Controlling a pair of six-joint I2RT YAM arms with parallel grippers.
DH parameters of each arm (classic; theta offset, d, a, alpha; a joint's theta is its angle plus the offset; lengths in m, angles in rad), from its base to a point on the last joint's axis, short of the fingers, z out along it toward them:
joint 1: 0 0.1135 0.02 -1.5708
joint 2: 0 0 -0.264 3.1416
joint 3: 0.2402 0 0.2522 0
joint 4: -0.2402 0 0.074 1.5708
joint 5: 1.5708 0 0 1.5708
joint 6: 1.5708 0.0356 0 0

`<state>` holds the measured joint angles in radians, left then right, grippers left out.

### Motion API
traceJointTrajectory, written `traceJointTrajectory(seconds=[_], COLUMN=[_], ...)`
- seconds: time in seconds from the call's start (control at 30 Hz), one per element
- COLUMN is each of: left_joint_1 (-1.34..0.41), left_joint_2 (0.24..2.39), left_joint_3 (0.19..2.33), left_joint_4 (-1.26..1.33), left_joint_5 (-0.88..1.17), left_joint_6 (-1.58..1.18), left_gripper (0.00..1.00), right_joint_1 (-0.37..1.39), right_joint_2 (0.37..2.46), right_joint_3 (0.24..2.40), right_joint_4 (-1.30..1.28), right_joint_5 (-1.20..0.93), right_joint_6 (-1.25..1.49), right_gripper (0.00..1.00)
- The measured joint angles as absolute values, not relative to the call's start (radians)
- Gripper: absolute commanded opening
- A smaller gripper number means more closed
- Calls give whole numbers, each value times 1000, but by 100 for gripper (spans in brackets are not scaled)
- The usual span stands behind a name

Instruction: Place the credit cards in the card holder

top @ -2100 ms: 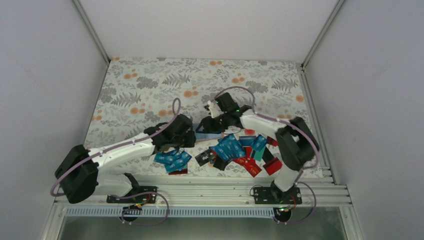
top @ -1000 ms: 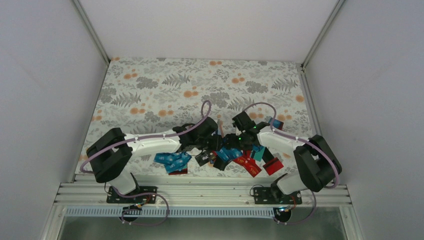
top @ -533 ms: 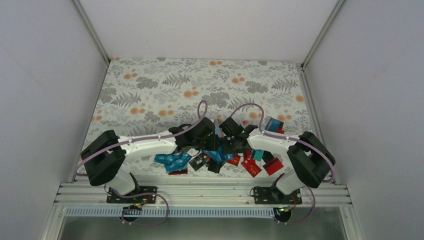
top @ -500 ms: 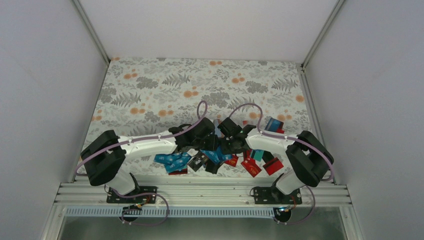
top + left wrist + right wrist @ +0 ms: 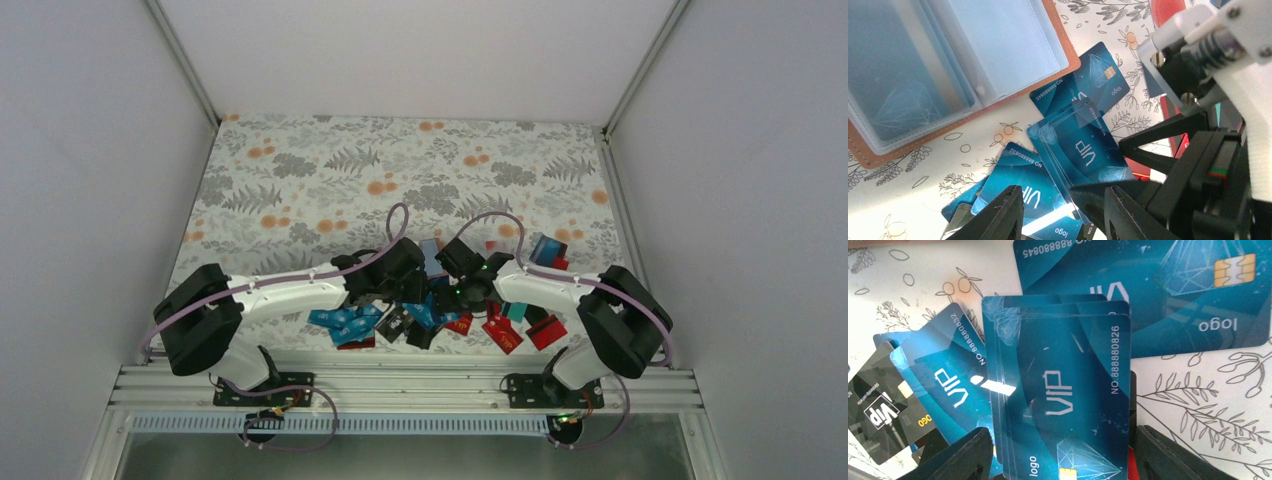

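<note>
Straddling stacked credit cards (image 5: 1068, 390) with right gripper (image 5: 1062, 440) spread wide. Hovering left gripper (image 5: 1062, 192) half-spread over others, card holder (image 5: 998, 45) open upper left.

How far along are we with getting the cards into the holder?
Barely started. The card holder lies open, with what looks like one blue card behind a clear sleeve. In hand: the right gripper straddles a stack of blue VIP cards; whether it grips them is unclear. The left gripper hovers open. Left: loose blue cards, a black VIP card and red cards.
</note>
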<state>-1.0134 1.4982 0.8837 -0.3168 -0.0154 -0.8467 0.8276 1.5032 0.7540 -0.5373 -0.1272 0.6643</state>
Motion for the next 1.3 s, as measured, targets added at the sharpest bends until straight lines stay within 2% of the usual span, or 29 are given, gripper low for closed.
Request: traceJointTrajectory(seconds=[0.23,0.37,0.53,0.77,1.1,1.23,1.3], left_joint_1=[-1012,-1013,-1011,-1005,-1005,-1005,-1009], left_joint_2=[1482,1448,1400,1375,1361,1337,1316], left_joint_3=[873,857,826,801,788,771,765], left_joint_4=[-325,-324,-326,-333,-336,-390,-451], left_joint_5=[-30,-35,-49,-59,-73,-85,-95], left_joint_6=[-848,-851,-858,-868,-873,-888,-902], left_gripper=[41,41,41,41,41,42,45], right_joint_1=[880,916,947,981,1031,1051,1055], right_joint_2=[1520,1541,1564,1571,1415,1360,1349], right_joint_3=[762,768,784,788,657,626,630], right_joint_4=[-552,-569,-576,-565,-581,-649,-710], right_joint_5=[-89,-35,-12,-25,-189,-271,-280], right_joint_6=[665,673,713,735,728,722,716], right_gripper=[70,62,42,39,40,54,58])
